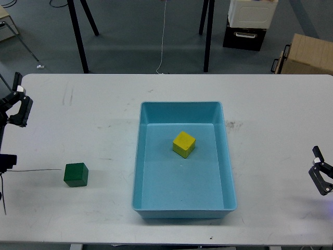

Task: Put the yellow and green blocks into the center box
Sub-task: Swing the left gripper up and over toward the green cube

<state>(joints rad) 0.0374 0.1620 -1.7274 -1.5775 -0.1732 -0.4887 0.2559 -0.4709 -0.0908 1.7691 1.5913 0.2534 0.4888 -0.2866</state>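
The green block [76, 174] sits on the white table [93, 114] at the front left, with nothing touching it. The yellow block [183, 144] lies inside the teal box [228, 172] at the table's center, toward its far half. My left gripper [18, 102] is at the far left edge, well above and to the left of the green block; its fingers stand apart and hold nothing. My right gripper [318, 169] shows only partly at the right edge, over the table's front right; its fingers stand apart and it is empty.
A thin black cable [31, 170] runs from the left edge to the green block. Beyond the table's far edge stand black stand legs [78, 41], a cardboard box [307, 54] and a white-and-black case [248, 23].
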